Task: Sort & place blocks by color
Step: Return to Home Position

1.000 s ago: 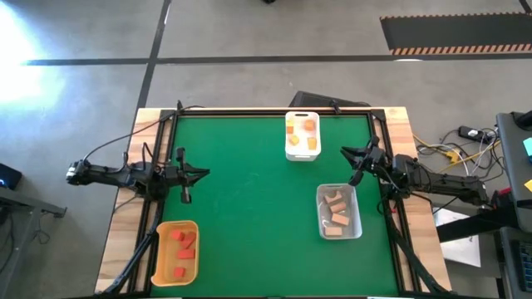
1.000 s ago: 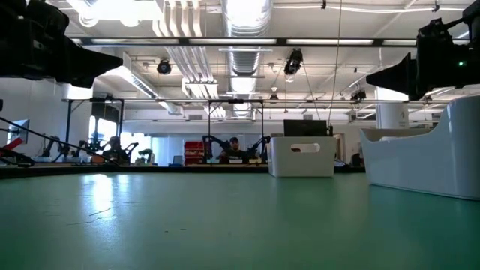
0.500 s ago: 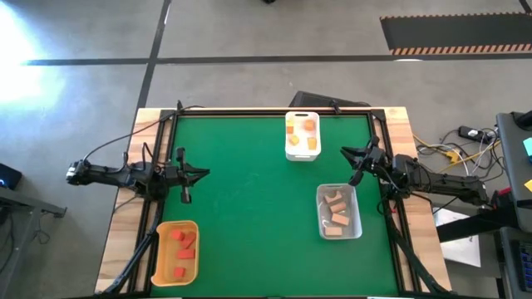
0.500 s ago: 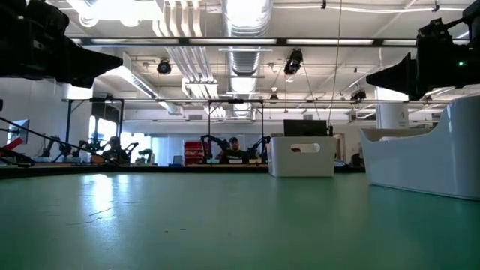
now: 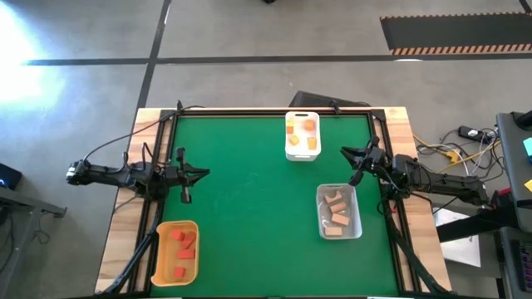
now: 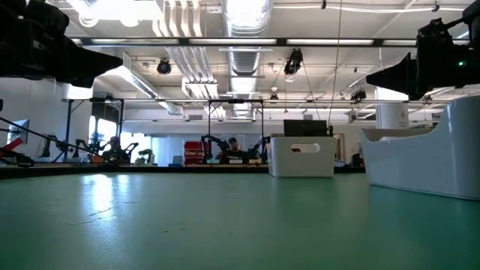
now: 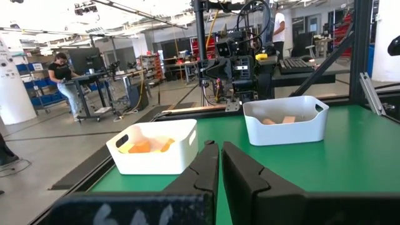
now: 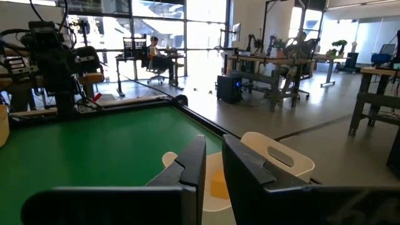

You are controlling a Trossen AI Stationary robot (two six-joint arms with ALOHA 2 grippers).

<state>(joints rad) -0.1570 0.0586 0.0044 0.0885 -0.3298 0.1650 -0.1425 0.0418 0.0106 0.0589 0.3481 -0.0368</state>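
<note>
While blocks [image 5: 336, 212] are lying sorted in 3 trays [image 5: 359, 226], none loose, left gripper [image 5: 202, 174] and right gripper [image 5: 346, 152] are hanging near-closed, empty, mid-left and mid-right; right is sitting nearer 2 trays.

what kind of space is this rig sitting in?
Probably an open robotics lab or workshop: exposed ceiling ducts, other robot arms on far benches, and a person seated at a desk.
</note>
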